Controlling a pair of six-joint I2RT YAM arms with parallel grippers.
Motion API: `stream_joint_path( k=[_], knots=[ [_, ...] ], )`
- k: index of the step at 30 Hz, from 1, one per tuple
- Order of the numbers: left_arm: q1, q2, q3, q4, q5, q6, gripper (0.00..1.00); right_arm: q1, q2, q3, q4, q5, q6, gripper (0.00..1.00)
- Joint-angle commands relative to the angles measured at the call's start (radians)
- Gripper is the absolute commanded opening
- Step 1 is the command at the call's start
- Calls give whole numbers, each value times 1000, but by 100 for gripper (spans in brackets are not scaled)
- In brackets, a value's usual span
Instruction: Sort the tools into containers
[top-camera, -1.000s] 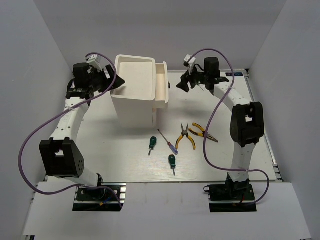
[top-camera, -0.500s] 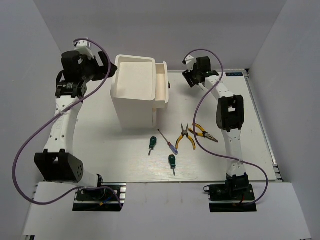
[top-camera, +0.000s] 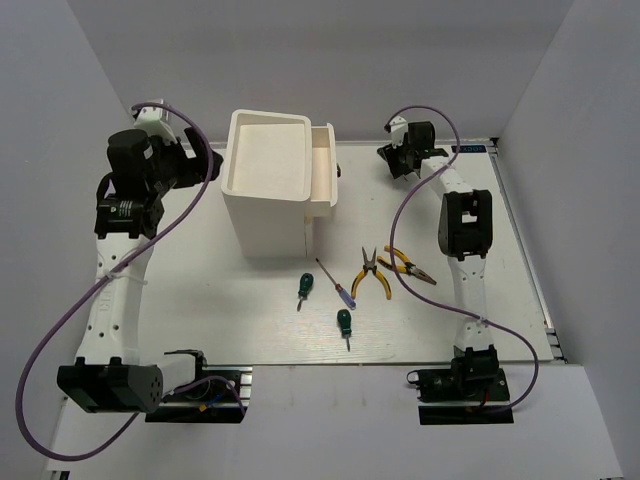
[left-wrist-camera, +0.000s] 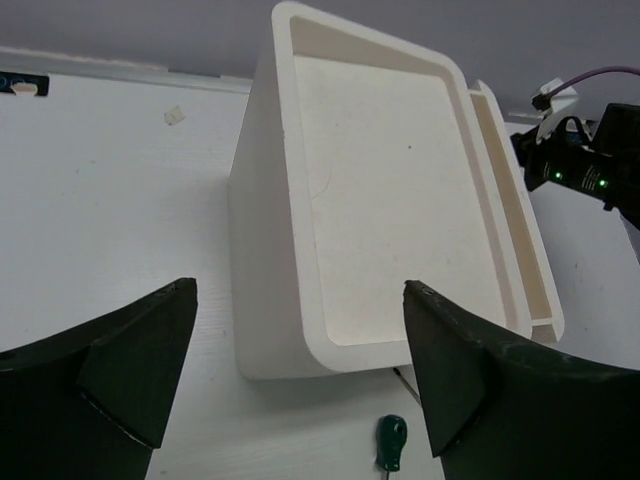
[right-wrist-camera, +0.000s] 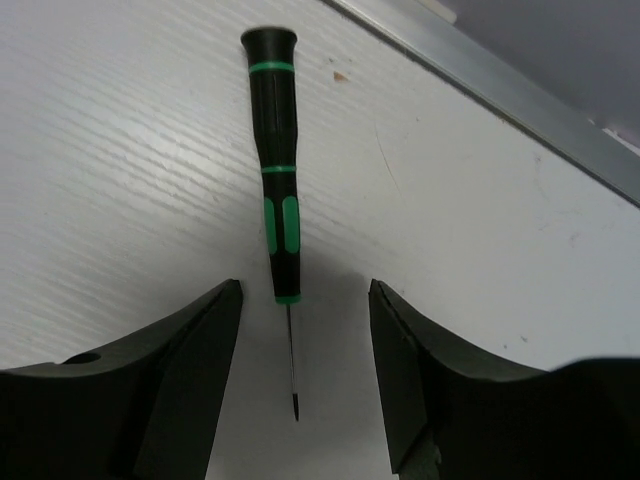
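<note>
The white cabinet (top-camera: 268, 180) stands at the back with its top drawer (top-camera: 322, 172) pulled out to the right. My left gripper (top-camera: 198, 163) hovers open to the cabinet's left, holding nothing; from the left wrist I look down on the cabinet top (left-wrist-camera: 390, 200) and the drawer (left-wrist-camera: 512, 230). My right gripper (right-wrist-camera: 303, 330) is open low over the table, straddling the thin shaft of the dark green screwdriver (right-wrist-camera: 275, 170), which lies flat. In the middle lie two stubby green screwdrivers (top-camera: 304, 288) (top-camera: 344, 325), a purple-handled screwdriver (top-camera: 336, 283) and two yellow pliers (top-camera: 370, 275) (top-camera: 408, 265).
The right gripper (top-camera: 403, 158) works at the back right, near the table's metal rear rail (right-wrist-camera: 500, 95). One stubby screwdriver (left-wrist-camera: 392, 442) shows just past the cabinet's front corner in the left wrist view. Grey walls close in both sides.
My left arm has drawn back to the left, away from the cabinet. My right gripper has swung right toward the back edge and its jaws have narrowed.
</note>
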Motion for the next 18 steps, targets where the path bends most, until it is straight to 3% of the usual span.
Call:
stream_joint_path(
  k=[1, 7, 10, 11, 12, 18],
  knots=[
    [-3, -5, -1, -49, 6, -8, 93, -16, 46, 14, 3, -103, 57, 60],
    [-3, 4, -1, -90, 87, -8, 87, -19, 83, 19, -24, -199, 39, 48],
    [-3, 28, 25, -115, 152, -8, 81, -18, 86, 18, -36, -209, 26, 23],
    [-12, 28, 36, -130, 178, -8, 74, -16, 83, 19, -40, -209, 25, 6],
    [-12, 39, 36, -141, 189, -8, 69, -16, 84, 18, -40, -210, 25, 0],
    [-59, 48, 45, -185, 209, 30, 32, -42, -50, -57, -54, -307, 129, 0]
  ],
)
